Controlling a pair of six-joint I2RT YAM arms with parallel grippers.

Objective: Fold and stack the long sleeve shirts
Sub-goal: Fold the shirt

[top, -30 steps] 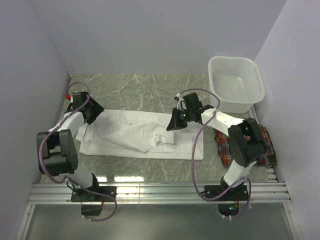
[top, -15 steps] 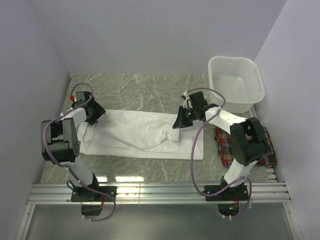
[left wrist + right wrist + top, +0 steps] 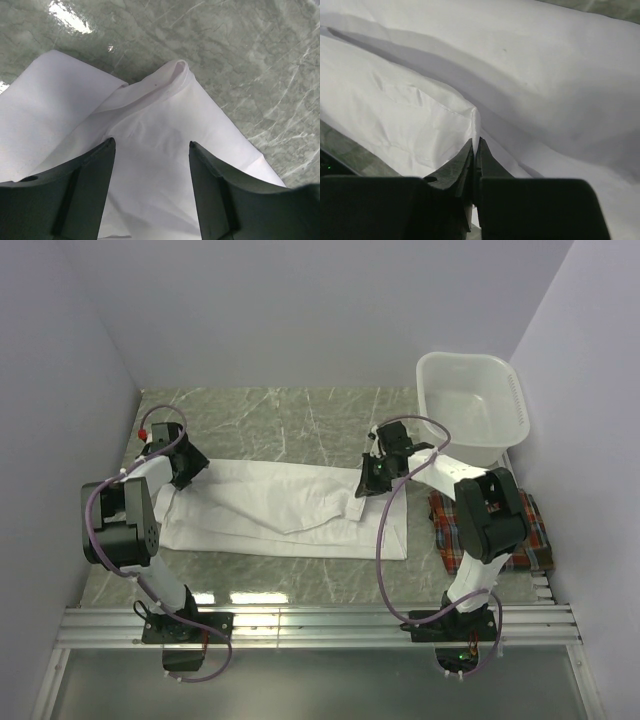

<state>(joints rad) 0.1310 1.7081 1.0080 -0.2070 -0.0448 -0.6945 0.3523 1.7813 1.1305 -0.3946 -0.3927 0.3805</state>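
The white shirt [image 3: 280, 512] lies spread across the middle of the marble table. My right gripper [image 3: 366, 484] is shut on a fold of its cloth [image 3: 445, 120] at the shirt's right part, the edge pinched between the fingertips. My left gripper [image 3: 186, 468] is open over the shirt's far left corner [image 3: 165, 125], its fingers [image 3: 85, 180] spread above the cloth, holding nothing. The plaid shirt [image 3: 490, 530] lies folded at the right edge, partly hidden by my right arm.
A white plastic basin [image 3: 470, 405] stands at the back right. Walls close in the table on the left, back and right. A metal rail [image 3: 320, 625] runs along the near edge.
My right gripper has pulled the white cloth to the right and slightly back, flattening the bunched fold in the middle. My left gripper has come down slightly over the far left corner.
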